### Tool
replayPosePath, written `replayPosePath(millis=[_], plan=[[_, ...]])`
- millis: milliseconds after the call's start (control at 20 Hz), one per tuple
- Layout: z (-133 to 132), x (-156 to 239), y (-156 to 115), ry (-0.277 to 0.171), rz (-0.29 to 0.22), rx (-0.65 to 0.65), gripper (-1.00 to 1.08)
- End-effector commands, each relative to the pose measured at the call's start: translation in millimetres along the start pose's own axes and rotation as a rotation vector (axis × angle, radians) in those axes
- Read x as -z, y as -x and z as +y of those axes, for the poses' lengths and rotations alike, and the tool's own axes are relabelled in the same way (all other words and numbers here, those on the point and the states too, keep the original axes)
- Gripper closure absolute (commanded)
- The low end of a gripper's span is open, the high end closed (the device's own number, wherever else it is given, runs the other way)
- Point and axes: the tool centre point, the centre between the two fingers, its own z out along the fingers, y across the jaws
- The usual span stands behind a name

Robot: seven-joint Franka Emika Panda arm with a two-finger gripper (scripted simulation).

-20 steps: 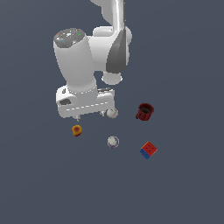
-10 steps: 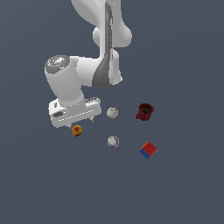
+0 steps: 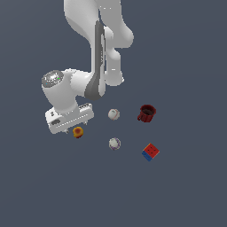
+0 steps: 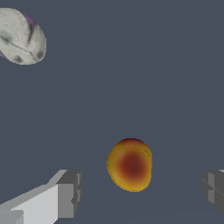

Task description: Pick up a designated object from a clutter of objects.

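While the gripper (image 4: 140, 192) hangs with its fingers spread wide either side of the yellow-orange ball (image 4: 130, 164), which sits on the desk (image 3: 186, 190) between them, a slightly off-centre close could nudge the round thing and send it rolling away. Two whitish balls lie near; the mug (image 3: 146, 113) and cube (image 3: 150, 152) sit well apart, blocking nothing.
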Motion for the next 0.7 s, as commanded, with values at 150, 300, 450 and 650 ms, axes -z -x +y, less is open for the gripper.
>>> replayPosePath(millis=[150,300,450,650], plan=[[8,-17,14,0.001,-0.005,0.044,-0.92],[11,-22,18,0.001,-0.007,0.057,-0.92],[12,-25,21,0.001,-0.007,0.062,-0.92],[11,-26,20,0.001,-0.008,0.06,-0.92]])
